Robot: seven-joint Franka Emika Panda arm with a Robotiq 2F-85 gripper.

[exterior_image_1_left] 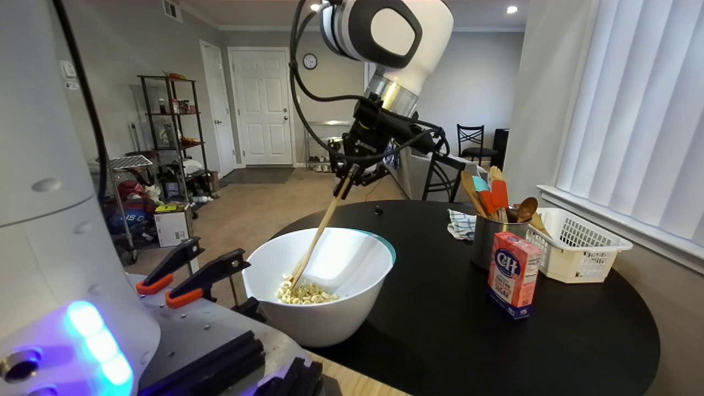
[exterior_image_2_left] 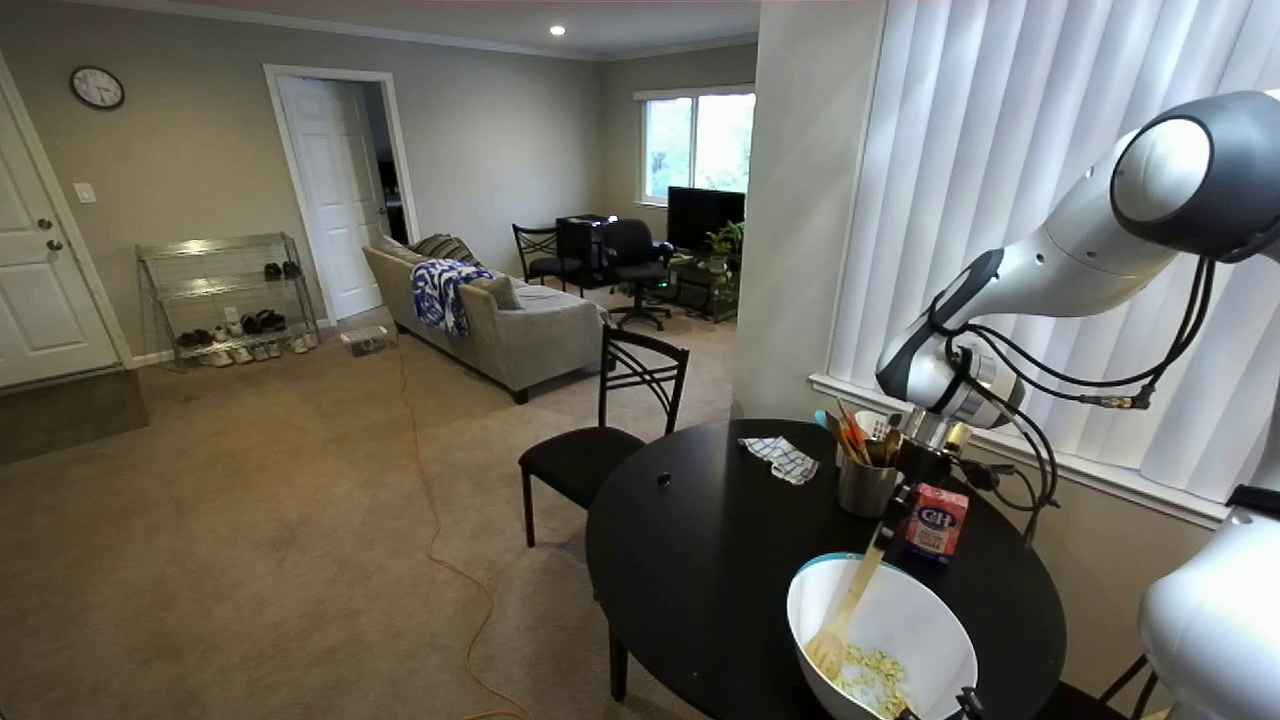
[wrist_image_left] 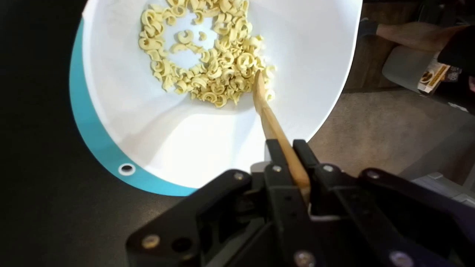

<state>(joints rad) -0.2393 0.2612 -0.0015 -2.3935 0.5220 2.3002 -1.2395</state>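
Note:
My gripper [exterior_image_1_left: 346, 184] is shut on the handle of a wooden spoon [exterior_image_1_left: 320, 231], which slants down into a white bowl [exterior_image_1_left: 330, 324] with a teal rim section. In the wrist view the fingers [wrist_image_left: 285, 145] stand on both sides of the handle [wrist_image_left: 279, 129]. The spoon's lower end touches pale curled pasta [wrist_image_left: 230, 70] on the bowl's bottom, near its wall [wrist_image_left: 311, 48]. In an exterior view the spoon [exterior_image_2_left: 852, 598] leans in the bowl [exterior_image_2_left: 925, 615] beside the pasta [exterior_image_2_left: 875, 675]. My gripper is above the bowl's rim.
On the black round table [exterior_image_1_left: 440, 341] stand a pink sugar box [exterior_image_1_left: 511, 275], a metal utensil holder [exterior_image_1_left: 484, 247] and a white basket [exterior_image_1_left: 583, 264]. A checked cloth [exterior_image_1_left: 461, 224] lies behind. Clamps [exterior_image_1_left: 212, 278] sit beside the bowl. A person's leg [wrist_image_left: 412, 36] shows in the wrist view.

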